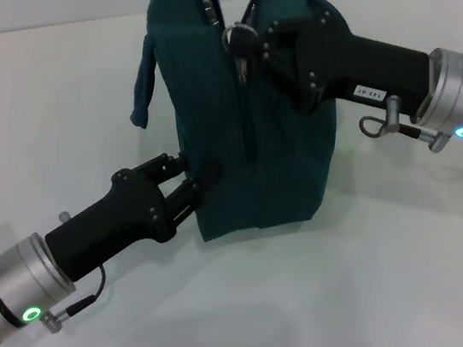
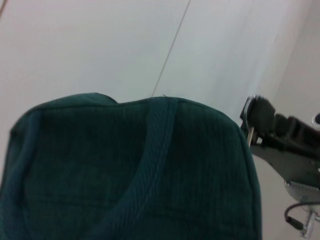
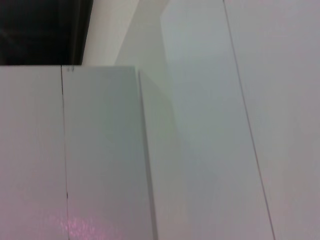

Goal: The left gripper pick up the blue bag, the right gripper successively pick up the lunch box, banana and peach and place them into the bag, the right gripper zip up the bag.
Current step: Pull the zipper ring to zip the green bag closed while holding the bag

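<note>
White bench [image 1: 52, 121] all round, and the blue bag [image 1: 246, 154] stands upright at the middle toward the far edge, long axis vertical, zipper seam facing the robot. Left gripper [image 1: 197, 184] is closing on the bag's lower side. Right gripper [image 1: 258, 44] is up top, clamped at the ring zipper pull [image 1: 238, 45]. No food showing, so I'd call this the zipping step; next, a steady pull along the zipper line.

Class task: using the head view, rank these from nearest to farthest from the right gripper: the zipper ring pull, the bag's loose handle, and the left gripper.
1. Zipper ring pull: at the right gripper, top of the blue bag.
2. Loose handle: hanging off the bag's upper left side.
3. Left gripper: low, at the bag's lower edge.
</note>
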`<state>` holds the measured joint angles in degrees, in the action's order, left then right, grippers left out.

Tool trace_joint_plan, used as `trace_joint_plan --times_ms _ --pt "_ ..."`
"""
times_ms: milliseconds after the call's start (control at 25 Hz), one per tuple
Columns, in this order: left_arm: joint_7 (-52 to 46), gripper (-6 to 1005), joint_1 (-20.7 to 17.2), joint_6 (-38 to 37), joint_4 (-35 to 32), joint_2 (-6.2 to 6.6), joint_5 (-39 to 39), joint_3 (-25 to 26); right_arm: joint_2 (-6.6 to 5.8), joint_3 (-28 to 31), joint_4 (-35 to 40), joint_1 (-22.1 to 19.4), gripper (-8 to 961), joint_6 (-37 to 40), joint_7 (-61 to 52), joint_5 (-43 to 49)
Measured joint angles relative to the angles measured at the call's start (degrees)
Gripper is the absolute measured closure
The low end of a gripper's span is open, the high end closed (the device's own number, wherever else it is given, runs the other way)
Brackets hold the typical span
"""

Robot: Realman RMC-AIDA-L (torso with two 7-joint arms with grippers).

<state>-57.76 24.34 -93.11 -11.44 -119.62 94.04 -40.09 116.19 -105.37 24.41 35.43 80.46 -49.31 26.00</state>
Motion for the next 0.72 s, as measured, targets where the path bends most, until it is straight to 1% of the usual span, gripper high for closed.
trace_joint_plan --times_ms 120,520,680,720 --pt "0.01 635 0.02 0.09 -0.07 0.1 0.01 -0.66 0.0 0.03 0.01 -0.06 914 0.72 0.0 -1.02" --pt "0.01 768 0.25 0.41 -0.19 0.21 0.11 -2.48 -0.09 0.08 0.03 0.4 911 0.62 -0.65 -2.18" --pt "0.01 853 0.34 0.48 -0.19 0.2 0.12 -2.52 -0.03 0.04 -0.16 0.43 911 0.59 -0.66 -2.2" --pt "0.01 861 0.37 0.51 -0.18 0.19 0.12 -2.53 -0.02 -0.08 -0.28 0.43 910 0.57 -0.68 -2.21"
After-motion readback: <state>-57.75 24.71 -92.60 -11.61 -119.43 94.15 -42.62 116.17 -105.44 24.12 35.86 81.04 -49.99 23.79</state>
